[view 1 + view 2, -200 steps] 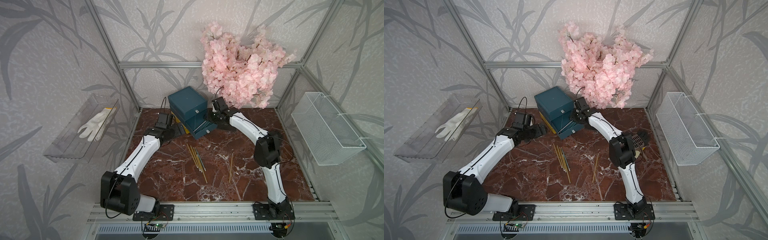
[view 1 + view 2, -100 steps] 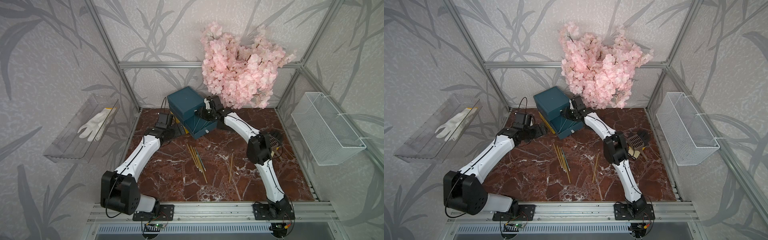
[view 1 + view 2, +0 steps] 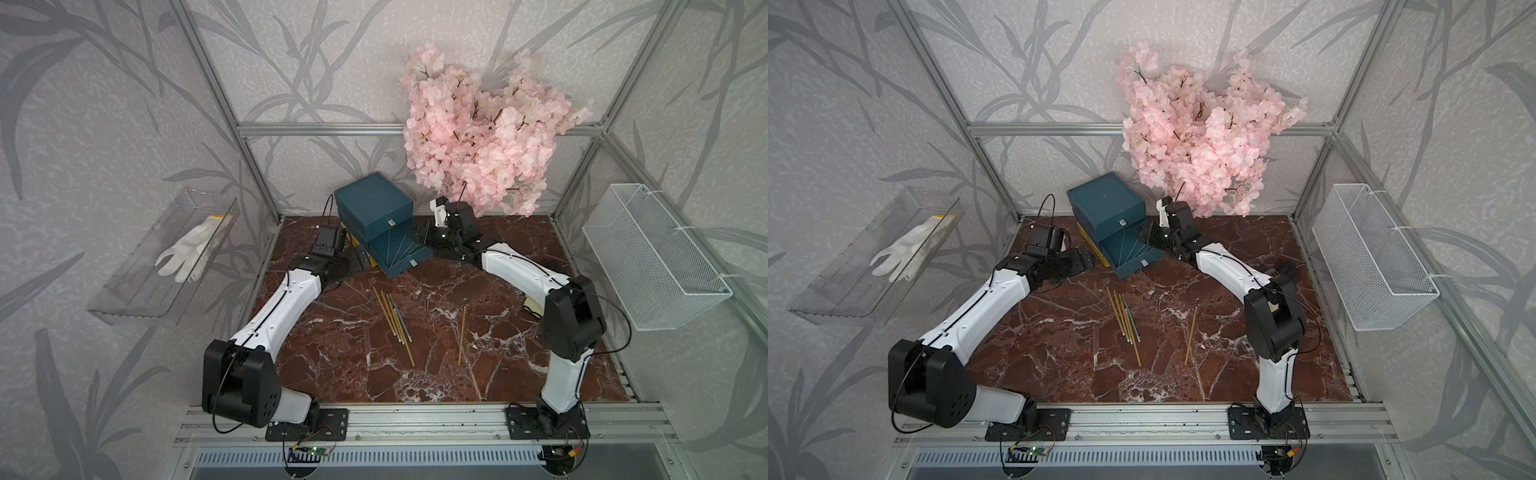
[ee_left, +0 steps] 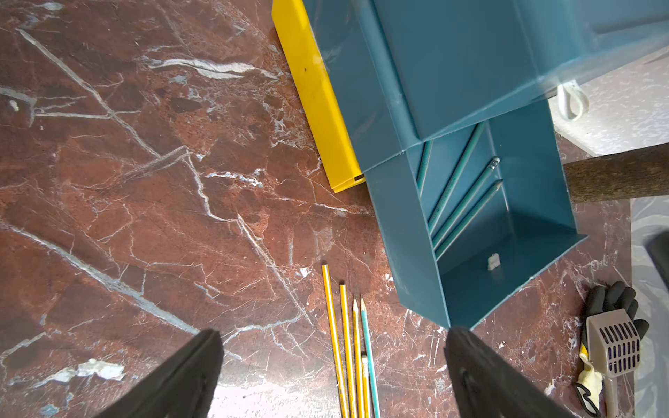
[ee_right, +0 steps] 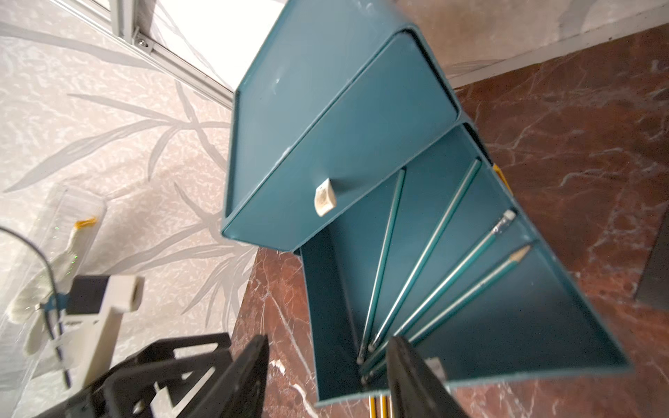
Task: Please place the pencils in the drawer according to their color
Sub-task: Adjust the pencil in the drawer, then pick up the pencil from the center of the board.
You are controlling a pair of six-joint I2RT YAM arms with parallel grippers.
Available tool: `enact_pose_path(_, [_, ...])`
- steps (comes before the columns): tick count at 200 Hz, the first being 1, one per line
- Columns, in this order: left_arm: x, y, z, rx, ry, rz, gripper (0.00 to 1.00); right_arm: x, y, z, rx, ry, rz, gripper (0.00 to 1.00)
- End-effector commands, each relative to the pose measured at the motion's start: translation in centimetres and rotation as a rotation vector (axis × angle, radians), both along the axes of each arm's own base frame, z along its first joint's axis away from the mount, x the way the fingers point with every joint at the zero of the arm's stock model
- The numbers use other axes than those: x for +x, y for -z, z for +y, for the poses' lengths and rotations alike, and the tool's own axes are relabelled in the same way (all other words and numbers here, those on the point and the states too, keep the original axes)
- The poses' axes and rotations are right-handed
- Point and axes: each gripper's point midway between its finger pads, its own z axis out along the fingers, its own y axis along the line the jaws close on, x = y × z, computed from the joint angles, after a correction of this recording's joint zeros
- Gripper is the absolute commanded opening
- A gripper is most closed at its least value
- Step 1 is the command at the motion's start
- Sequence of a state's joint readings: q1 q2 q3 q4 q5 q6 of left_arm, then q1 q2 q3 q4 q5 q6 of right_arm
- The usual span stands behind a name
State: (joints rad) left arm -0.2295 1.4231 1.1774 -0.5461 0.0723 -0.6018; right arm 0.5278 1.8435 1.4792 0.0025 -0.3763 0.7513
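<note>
Your chest of drawers (image 3: 372,206) sits at 12 o'clock on the tabletop (image 3: 332,365), with its lowest teal drawer (image 3: 409,259) pulled out toward 5 o'clock. Four teal pencils (image 5: 427,278) lie fanned inside that drawer. A yellow drawer (image 4: 318,101) sticks out a little on the chest's 9 o'clock side. Your left end effector (image 3: 359,259) hovers at 8 o'clock of the chest, just beside it. Its fingers (image 4: 188,376) are spread wide and hold nothing. Your right end effector (image 3: 417,241) is at 3 o'clock of the chest, at the edge of the pulled-out drawer. It is roughly half open, and its fingers (image 5: 409,372) are above the drawer's edge, with nothing in the gap between them. No pencil is in its hold. Near the middle of the tabletop a bunch of loose pencils (image 3: 392,318) lies side by side, several yellow and one teal, running from 11 to 5 o'clock. A lone yellow pencil (image 3: 462,336) lies at 3 o'clock of the bunch, apart from it.
</note>
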Motion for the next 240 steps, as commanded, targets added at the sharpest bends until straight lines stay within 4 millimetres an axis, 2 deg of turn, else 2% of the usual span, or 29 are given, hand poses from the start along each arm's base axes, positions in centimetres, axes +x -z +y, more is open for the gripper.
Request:
enact_pose_path(1, [0.4,-0.8,-0.2,0.008,0.011,-0.021,1.00,-3.3,0.3,-0.4,-0.005,-0.034,0.005,0.56])
enact_pose_path(9, [0.5,-0.8,-0.2,0.008,0.012,-0.022,1.00,-4.7,1.5,-0.7,-0.032,-0.046,0.025,0.56])
enact_pose_path(14, [0.4,-0.8,-0.2,0.009,0.012,-0.020,1.00,-5.7,1.1,-0.9,-0.036,-0.055,0.016,0.56])
enact_pose_path(28, [0.4,-0.7,-0.2,0.009,0.014,-0.017,1.00,-8.3,2.6,-1.3,-0.092,-0.075,0.034,0.56])
enact_pose_path(61, [0.3,-0.8,-0.2,0.008,0.012,-0.017,1.00,-14.1,8.1,-2.5,-0.314,-0.131,0.095,0.56])
enact_pose_path(93, [0.1,-0.6,-0.1,0.008,0.014,-0.011,1.00,-17.8,13.6,-3.3,-0.539,-0.192,0.184,0.53])
enact_pose_path(124, [0.0,-0.4,-0.3,0.000,0.013,-0.007,1.00,-19.5,16.7,-3.5,-0.718,-0.269,0.263,0.49])
enact_pose_path(152, [0.0,-0.3,-0.3,-0.001,0.012,-0.010,1.00,-21.0,18.6,-2.4,-0.824,-0.352,0.274,0.46])
enact_pose_path(165, [0.0,-0.4,-0.2,-0.002,0.011,-0.012,1.00,-21.0,18.9,-2.0,-0.838,-0.369,0.274,0.46])
enact_pose_path(168, [0.0,-0.4,-0.2,-0.001,0.011,-0.012,1.00,-21.8,18.9,-1.3,-0.846,-0.397,0.262,0.46])
enact_pose_path(178, [0.0,-0.3,-0.2,0.000,0.013,-0.011,1.00,-22.1,19.1,-0.9,-0.857,-0.412,0.257,0.45])
enact_pose_path(240, [-0.1,-0.1,-0.3,-0.002,0.017,-0.012,1.00,-22.2,19.3,0.4,-0.880,-0.452,0.248,0.43])
